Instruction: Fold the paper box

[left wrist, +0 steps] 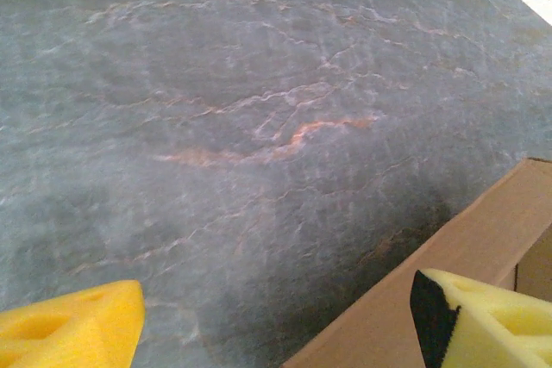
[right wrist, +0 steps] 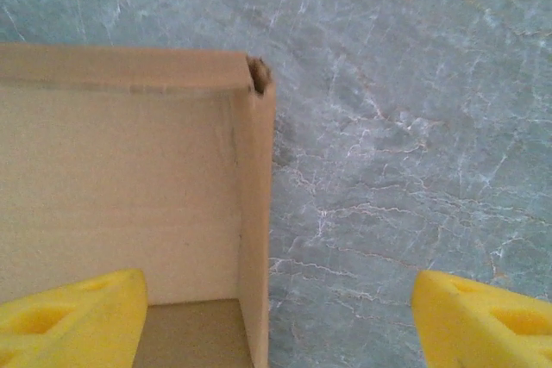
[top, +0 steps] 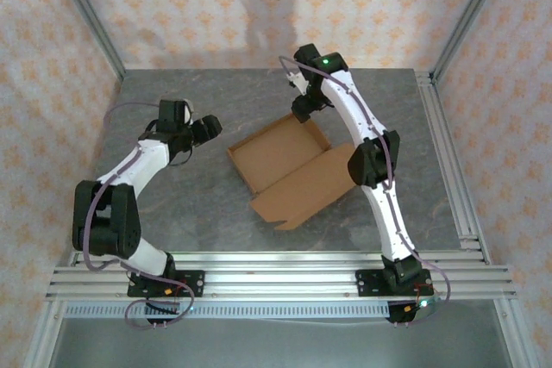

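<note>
The paper box [top: 276,157] lies mid-table as a brown cardboard tray with raised walls; its lid flap [top: 306,187] lies flat toward the front right. My left gripper [top: 207,127] hovers just left of the box and is open. In the left wrist view its yellow fingers [left wrist: 78,325] stand wide apart above the table, with the box wall [left wrist: 448,247] by the right finger. My right gripper [top: 304,108] is open over the box's far corner. In the right wrist view the box's corner wall [right wrist: 255,213] stands between the spread fingers [right wrist: 483,316], touching neither.
The grey marbled table [top: 190,204] has bare room left of and in front of the box. Aluminium rails [top: 276,273] run along the near edge and the right side. Patterned walls close in the back and sides.
</note>
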